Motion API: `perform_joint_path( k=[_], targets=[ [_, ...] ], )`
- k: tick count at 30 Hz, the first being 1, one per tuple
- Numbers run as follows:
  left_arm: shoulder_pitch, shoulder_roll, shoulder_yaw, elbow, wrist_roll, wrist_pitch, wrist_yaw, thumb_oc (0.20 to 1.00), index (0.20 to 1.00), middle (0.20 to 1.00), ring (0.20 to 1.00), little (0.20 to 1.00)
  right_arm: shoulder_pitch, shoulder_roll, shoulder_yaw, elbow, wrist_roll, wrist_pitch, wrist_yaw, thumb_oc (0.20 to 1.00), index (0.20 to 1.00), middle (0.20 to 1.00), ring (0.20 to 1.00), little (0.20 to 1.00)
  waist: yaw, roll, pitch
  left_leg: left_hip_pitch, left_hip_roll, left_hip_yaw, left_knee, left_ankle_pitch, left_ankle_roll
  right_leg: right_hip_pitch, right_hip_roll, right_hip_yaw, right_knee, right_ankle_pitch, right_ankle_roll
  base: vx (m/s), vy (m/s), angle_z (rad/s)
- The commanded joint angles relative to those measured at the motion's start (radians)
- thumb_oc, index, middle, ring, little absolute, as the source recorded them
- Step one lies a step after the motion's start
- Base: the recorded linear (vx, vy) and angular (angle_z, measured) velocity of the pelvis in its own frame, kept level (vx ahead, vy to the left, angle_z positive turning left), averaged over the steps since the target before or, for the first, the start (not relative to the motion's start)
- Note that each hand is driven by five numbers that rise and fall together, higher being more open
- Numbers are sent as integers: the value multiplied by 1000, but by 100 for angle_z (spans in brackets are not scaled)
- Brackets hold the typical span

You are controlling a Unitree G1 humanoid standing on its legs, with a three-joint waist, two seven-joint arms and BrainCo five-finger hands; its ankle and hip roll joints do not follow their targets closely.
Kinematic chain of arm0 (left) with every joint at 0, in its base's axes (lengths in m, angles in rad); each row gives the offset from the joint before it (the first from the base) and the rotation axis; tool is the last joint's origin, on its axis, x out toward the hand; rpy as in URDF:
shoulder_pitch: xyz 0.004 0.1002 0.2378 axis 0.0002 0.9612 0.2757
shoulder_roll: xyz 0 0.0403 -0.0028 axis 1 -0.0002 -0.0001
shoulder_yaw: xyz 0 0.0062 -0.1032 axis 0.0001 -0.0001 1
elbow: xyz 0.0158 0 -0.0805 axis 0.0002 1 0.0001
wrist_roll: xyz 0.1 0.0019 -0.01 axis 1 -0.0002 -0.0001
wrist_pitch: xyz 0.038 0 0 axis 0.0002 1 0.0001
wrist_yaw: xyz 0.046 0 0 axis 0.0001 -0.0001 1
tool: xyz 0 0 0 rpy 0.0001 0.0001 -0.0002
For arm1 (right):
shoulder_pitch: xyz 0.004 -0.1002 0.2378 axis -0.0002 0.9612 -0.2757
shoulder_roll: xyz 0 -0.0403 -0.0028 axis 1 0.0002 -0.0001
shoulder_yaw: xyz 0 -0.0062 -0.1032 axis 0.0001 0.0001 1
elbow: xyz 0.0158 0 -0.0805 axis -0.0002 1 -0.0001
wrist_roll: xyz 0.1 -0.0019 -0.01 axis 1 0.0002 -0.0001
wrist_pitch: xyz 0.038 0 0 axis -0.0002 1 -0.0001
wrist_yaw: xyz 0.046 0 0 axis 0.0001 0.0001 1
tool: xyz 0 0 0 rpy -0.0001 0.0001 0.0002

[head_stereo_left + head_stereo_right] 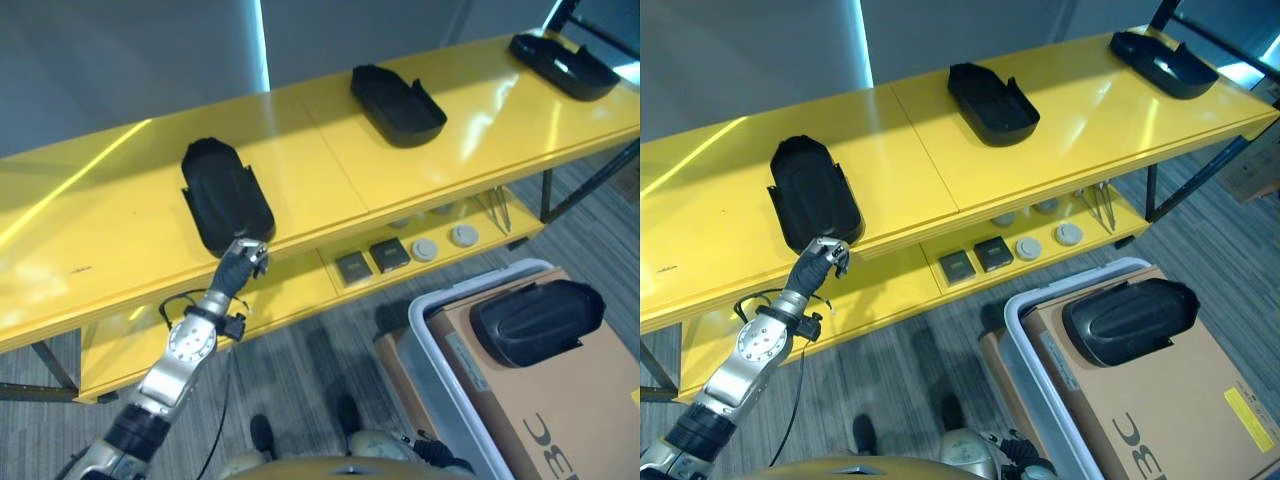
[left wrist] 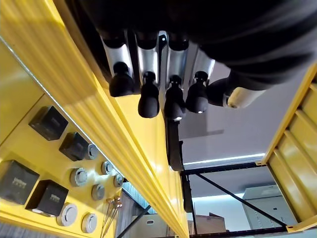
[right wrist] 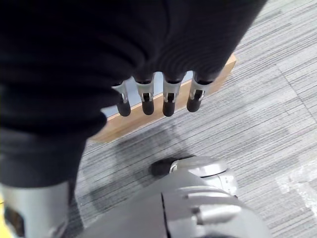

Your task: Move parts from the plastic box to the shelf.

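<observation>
We see the left hand point(image 1: 243, 256) with fingers curled, at the near end of a black part point(image 1: 224, 195) on the yellow shelf point(image 1: 330, 170); two more parts point(image 1: 397, 104) lie further right, another point(image 1: 537, 318) on cardboard in the plastic box point(image 1: 440, 370); the right hand point(image 3: 158, 94) hangs relaxed over carpet

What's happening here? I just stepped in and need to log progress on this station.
A humanoid robot is shifting black parts from a plastic box to the yellow shelf. Three parts lie along the shelf top. The left robot hand is at the shelf's front edge by the nearest part, fingers curled, holding nothing. One more part sits on cardboard in the box. The right robot hand hangs open over the carpet.
</observation>
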Motion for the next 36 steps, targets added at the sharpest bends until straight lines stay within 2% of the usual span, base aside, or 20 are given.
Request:
perform_joint_path(
  k=[1,17,21,25,30,33,34,36],
  targets=[
    [-108,6,54,46,51,-53,60,200,200,200,200,200,-17,4,30,30,0,-8,-19,1000,1000,1000,1000,1000,-19,-21,12,41,50,-53,-4,-60,-37,-34,-65,-48,3,23,72,0,0,0],
    [-328,13,126,275,117,-61,290,200,200,200,200,200,-31,-18,67,21,-15,-27,-32,1000,1000,1000,1000,1000,-50,-20,43,-20,58,-31,-4,-38,-50,-110,-57,-20,3,45,70,-9,-6,-6],
    [-352,19,133,298,124,-57,314,200,200,200,200,200,-33,-17,75,22,-17,-28,-34,1000,1000,1000,1000,1000,-53,-23,42,-23,64,-23,-4,-36,-53,-117,-54,-15,3,47,71,0,0,0],
    [-326,14,138,247,119,-62,297,200,200,200,200,200,-30,-12,65,30,-11,-30,-38,1000,1000,1000,1000,1000,-51,-26,38,-6,66,-17,-4,-40,-53,-104,-52,-12,3,44,73,8,1,0],
    [-184,-10,120,30,47,-97,158,200,200,200,200,200,-16,-7,46,28,-33,-13,-29,1000,1000,1000,1000,1000,-39,-28,6,57,52,-21,-4,-73,-40,-34,-70,-27,3,27,81,48,55,0],
    [-134,-21,118,-26,25,-99,129,200,200,200,200,200,-12,-4,46,27,-47,-6,-30,1000,1000,1000,1000,1000,-34,-31,-9,86,40,-19,-4,-89,-28,-11,-79,-23,4,26,89,16,109,2],
    [-88,-38,96,-84,-25,-105,94,291,291,291,291,291,-7,-1,27,8,-46,-10,-48,1000,1000,1000,1000,1000,-39,-33,-23,113,18,-16,-4,-105,-11,4,-91,-11,13,31,102,-9,183,2],
    [-71,-26,80,-106,-13,-97,78,1000,1000,1000,1000,1000,1,-1,19,-6,-61,-11,-62,1000,1000,1000,1000,1000,-45,-40,-31,129,3,-8,-4,-117,1,7,-100,3,19,40,115,-41,199,1]
  ],
)
